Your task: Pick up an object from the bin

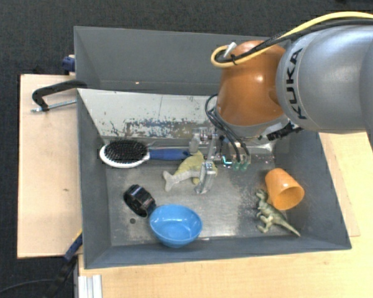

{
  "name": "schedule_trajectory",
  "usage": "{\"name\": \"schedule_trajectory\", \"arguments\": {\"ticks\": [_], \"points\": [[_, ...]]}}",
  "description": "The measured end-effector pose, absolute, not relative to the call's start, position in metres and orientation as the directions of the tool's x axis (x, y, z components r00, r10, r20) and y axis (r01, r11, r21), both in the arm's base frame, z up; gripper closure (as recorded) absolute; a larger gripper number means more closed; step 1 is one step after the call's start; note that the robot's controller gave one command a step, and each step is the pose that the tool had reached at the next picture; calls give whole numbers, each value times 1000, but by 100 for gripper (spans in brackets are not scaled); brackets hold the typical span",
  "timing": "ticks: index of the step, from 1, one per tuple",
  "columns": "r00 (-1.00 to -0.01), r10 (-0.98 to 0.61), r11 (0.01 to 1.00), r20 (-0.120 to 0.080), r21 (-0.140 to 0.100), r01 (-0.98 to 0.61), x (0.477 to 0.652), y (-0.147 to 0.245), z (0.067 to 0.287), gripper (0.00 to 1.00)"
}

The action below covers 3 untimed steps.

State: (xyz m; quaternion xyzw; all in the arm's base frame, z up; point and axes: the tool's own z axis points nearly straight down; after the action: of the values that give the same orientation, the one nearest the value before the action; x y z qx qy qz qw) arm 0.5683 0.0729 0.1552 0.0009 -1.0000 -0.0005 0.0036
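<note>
We see the pale toy fish [181,174] lying mid-bin, its long axis running left to right, with the gripper [203,182] at its right end, and we cannot tell whether that gripper is released or clenched.

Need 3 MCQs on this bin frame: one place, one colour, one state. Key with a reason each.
1. Where does the dinosaur lie?
A) view's upper left
B) view's lower right, beside the cup
C) against the far wall

2. What colour is the handle of the brush?
A) red
B) blue
C) green

3. How does the bowl sit?
A) upside down
B) on its edge
C) open side up

Key:
1 B: it lies just below the orange cup.
2 B: a blue handle runs to the right from the black bristles.
3 C: its hollow inside shows.
</note>
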Motion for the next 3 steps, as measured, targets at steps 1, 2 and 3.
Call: {"name": "schedule_trajectory", "arguments": {"ticks": [1, 2, 3], "points": [[-999, 52, 999, -5, 0, 52, 594, 105, 72, 0], [-998, 57, 998, -32, 0, 57, 602, 100, 83, 100], [-1000, -10, 1000, -13, 4, -10, 566, 128, 194, 100]]}}
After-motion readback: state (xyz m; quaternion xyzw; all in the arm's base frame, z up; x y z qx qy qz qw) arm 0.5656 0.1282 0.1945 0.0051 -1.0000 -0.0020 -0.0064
